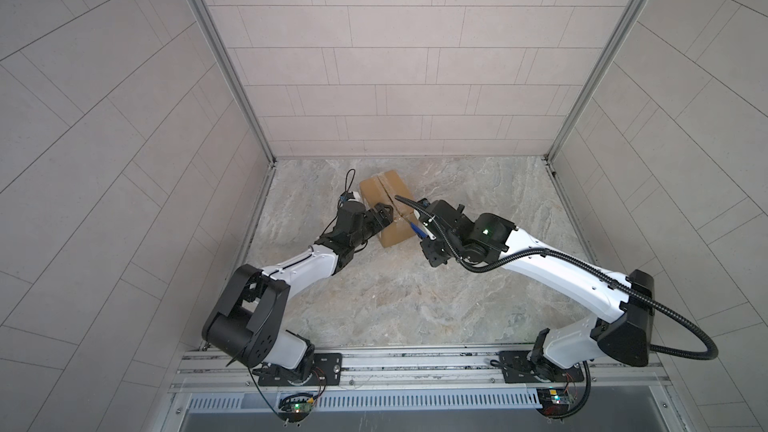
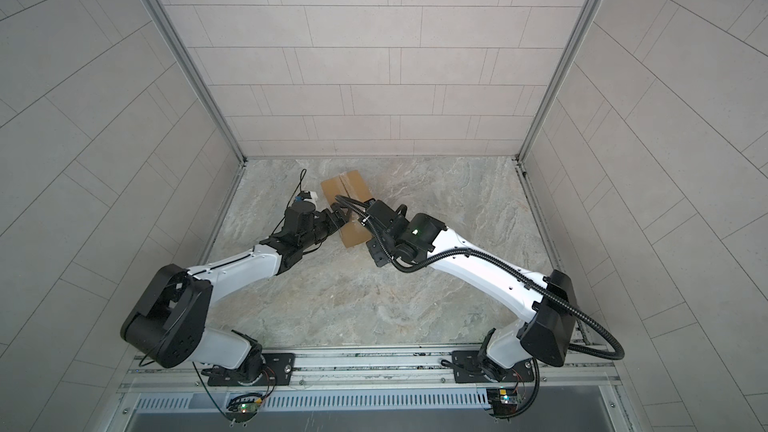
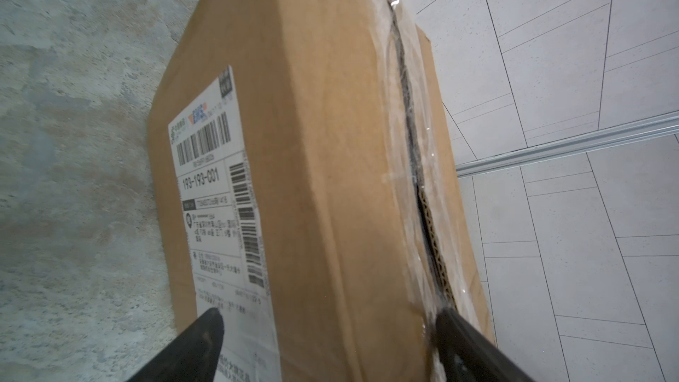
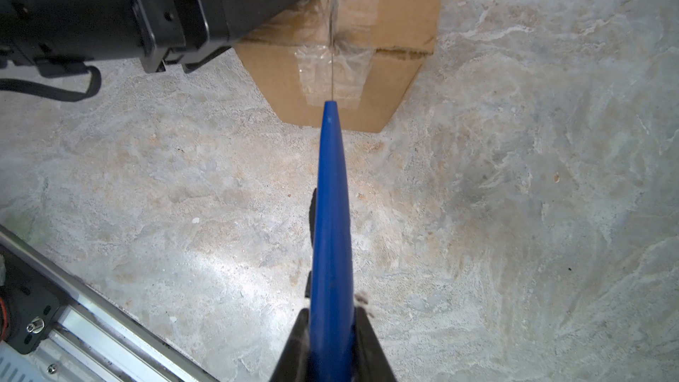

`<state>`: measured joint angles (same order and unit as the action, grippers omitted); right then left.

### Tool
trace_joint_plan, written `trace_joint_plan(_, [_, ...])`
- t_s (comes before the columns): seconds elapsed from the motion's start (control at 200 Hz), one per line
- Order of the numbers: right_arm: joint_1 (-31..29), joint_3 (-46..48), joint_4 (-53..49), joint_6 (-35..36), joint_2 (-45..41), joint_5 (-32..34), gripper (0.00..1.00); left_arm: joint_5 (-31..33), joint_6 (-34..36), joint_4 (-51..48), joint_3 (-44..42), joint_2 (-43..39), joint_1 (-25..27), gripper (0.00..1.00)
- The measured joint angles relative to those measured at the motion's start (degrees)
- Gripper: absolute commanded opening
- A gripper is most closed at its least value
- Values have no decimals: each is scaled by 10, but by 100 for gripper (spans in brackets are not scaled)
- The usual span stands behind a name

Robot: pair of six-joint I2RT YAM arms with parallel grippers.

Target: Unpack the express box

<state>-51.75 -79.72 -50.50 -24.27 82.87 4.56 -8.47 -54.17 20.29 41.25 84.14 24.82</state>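
Lab cell: tiled panels (image 1: 395, 56), alu rail (image 1: 415, 363)

The express box (image 3: 323, 141) is matt brown corrugated cardboard, its fluted core showing along the split top seam. The clear tape (image 3: 397, 79) over that seam is glossy and wrinkled. The side label (image 3: 215, 192) is smooth white printed paper. The utility knife (image 4: 330, 214) has a smooth blue plastic handle and a thin metal blade (image 4: 331, 75). The tabletop (image 1: 415, 305) looks like marbled stone with a faint sheen. The left gripper (image 3: 329, 321) has matt black plastic fingers (image 3: 205, 339). The rail (image 1: 415, 361) along the tabletop's near edge is brushed metal.
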Motion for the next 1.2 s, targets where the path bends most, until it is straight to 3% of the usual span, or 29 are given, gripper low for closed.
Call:
trace_joint_plan(0.345, [14,58,-33,-10,-97,0,0,5,8,-10,10,2,-1,93])
trace_joint_plan(0.581, [122,130,14,-10,-170,-10,0,6,29,-45,28,-14,-5,94])
trace_joint_plan(0.836, [225,248,155,5,-116,-65,0,22,69,-104,44,-82,-16,95])
trace_joint_plan(1.051, [249,269,263,5,-40,-105,0,36,92,-139,44,-119,-26,95])
trace_joint_plan(1.196, [254,255,271,7,-15,-139,0,37,108,-161,44,-121,-26,95])
